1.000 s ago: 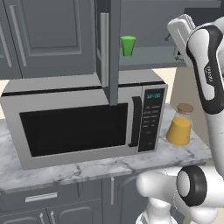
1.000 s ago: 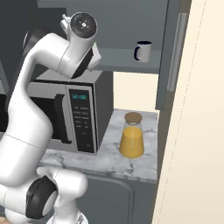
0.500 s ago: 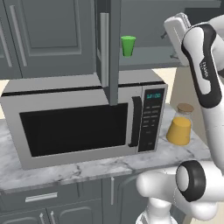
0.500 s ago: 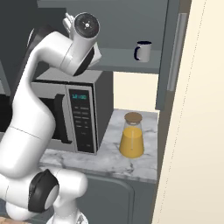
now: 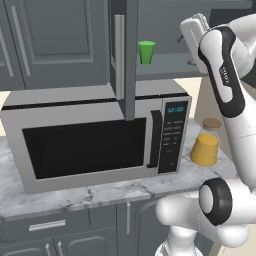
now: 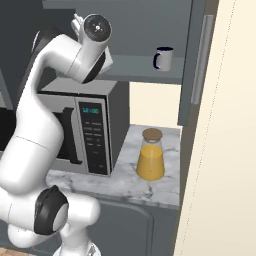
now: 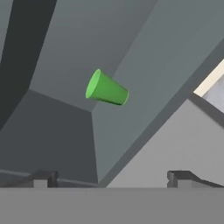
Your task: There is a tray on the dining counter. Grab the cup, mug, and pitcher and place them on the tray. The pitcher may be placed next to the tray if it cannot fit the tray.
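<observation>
The green cup [image 5: 146,52] stands upright on the shelf of an open upper cabinet above the microwave. In the hand view the cup [image 7: 106,89] appears rolled on its side, some way ahead of my gripper [image 7: 111,179], which is open with nothing between its fingertips [image 7: 41,179]. My hand [image 5: 192,29] is raised to shelf height, to the right of the cup and apart from it. The pale mug [image 6: 163,58] with a dark inside sits on the same shelf, further right. The yellow-orange pitcher [image 6: 150,156] stands on the marble counter beside the microwave. The tray and dining counter are out of view.
A large microwave [image 5: 95,140] takes up most of the marble counter [image 5: 75,192] below the shelf. An open cabinet door [image 5: 125,55] hangs edge-on to the left of the cup. A second door edge [image 6: 200,55] and a cream wall [image 6: 225,150] close in the right side.
My hand has crept left at shelf height, closer to the green cup. Cup, mug and pitcher have not moved.
</observation>
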{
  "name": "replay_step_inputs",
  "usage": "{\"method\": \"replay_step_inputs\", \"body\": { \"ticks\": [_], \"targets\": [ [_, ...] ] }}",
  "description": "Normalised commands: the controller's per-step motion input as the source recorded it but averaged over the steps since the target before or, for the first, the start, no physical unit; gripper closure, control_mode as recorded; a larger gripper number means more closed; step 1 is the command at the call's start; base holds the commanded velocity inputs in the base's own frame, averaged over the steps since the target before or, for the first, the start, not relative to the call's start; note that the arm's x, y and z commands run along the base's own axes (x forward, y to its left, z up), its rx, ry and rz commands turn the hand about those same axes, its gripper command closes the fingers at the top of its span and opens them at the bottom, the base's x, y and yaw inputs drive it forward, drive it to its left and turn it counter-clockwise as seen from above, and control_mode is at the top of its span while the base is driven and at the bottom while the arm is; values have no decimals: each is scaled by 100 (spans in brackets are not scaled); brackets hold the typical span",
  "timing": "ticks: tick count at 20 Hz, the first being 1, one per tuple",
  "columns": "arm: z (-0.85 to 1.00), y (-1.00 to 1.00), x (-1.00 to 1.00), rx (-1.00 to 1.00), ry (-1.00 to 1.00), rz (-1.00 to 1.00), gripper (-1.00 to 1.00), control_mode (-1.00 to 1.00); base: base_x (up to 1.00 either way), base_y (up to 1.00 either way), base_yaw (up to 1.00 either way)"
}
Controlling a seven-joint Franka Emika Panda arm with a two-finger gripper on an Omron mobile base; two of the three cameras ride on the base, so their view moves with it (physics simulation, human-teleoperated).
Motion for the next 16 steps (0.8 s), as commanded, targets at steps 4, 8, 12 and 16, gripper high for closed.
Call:
{"method": "replay_step_inputs", "body": {
  "ticks": [4, 8, 12, 16],
  "targets": [
    [0, 4, 24, 1, 0, 0, -100, -100, 0, 0, 0],
    [0, 0, 20, 1, 0, 0, -100, -100, 0, 0, 0],
    [0, 0, 21, 1, 0, 0, -100, -100, 0, 0, 0],
    [0, 0, 21, 0, 0, 0, -100, -100, 0, 0, 0]
  ]
}}
